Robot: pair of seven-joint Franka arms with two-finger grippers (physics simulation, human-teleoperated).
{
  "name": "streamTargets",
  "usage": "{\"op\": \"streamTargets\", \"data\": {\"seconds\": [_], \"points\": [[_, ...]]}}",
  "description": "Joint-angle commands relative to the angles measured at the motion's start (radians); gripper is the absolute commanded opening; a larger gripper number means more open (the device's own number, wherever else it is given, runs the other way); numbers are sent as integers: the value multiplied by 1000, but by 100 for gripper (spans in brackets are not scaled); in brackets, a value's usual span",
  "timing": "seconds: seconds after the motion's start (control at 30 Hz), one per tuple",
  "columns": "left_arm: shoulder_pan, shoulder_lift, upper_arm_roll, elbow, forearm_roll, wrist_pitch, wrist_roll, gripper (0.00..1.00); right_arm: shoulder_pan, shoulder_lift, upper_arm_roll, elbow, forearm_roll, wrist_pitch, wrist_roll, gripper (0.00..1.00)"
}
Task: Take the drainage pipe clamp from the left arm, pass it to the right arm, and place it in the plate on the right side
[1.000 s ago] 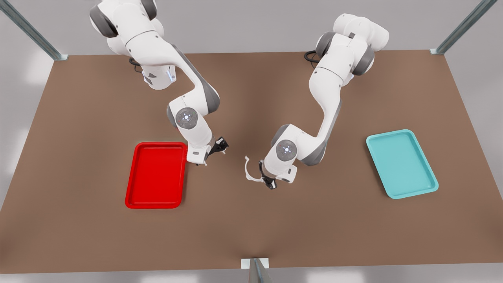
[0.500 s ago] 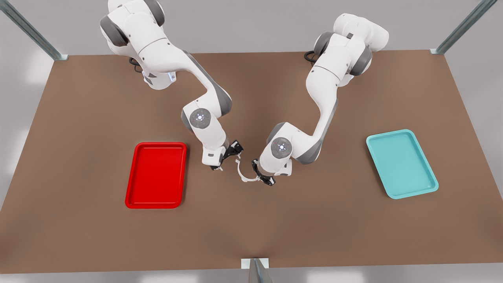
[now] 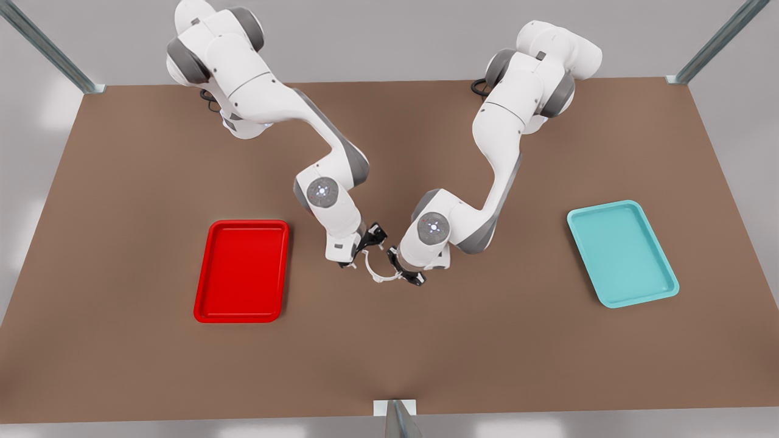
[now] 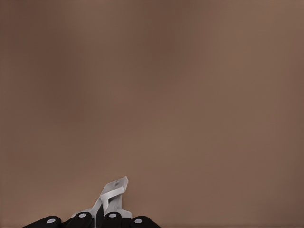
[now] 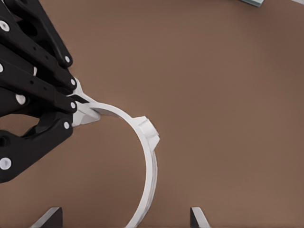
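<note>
Left claw was pinching one end tab of the drainage pipe clamp, holding it just above the brown table near the middle, between the two arms. Right claw sat on the other end with its fingers spread; from its wrist cam the fingertips straddled the white strap without closing on it. Red plate was off to the front view's left, teal tray way over on its right.
</note>
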Motion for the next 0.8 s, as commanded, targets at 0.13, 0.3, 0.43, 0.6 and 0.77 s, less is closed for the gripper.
{"op": "streamTargets", "data": {"seconds": [0.13, 0.3, 0.43, 0.6, 0.77], "points": [[-5, 3, 0, 2, 4, 2, -161, 21, 0, 20, -1, -1, 0, 56, -3, 100], [-5, 0, 1, 4, 4, -3, -161, 21, -3, 52, -1, -1, -7, 70, -4, 100], [-5, 0, 1, 4, 4, -1, -163, 21, -3, 64, -1, 2, -9, 70, -12, 100], [-6, 0, 1, 2, 4, -1, -163, 21, -5, 75, -1, 22, -7, 71, -14, 100], [-6, 2, 1, 4, 5, -1, -163, 21, -5, 82, -1, 29, -9, 71, -18, 75]]}}
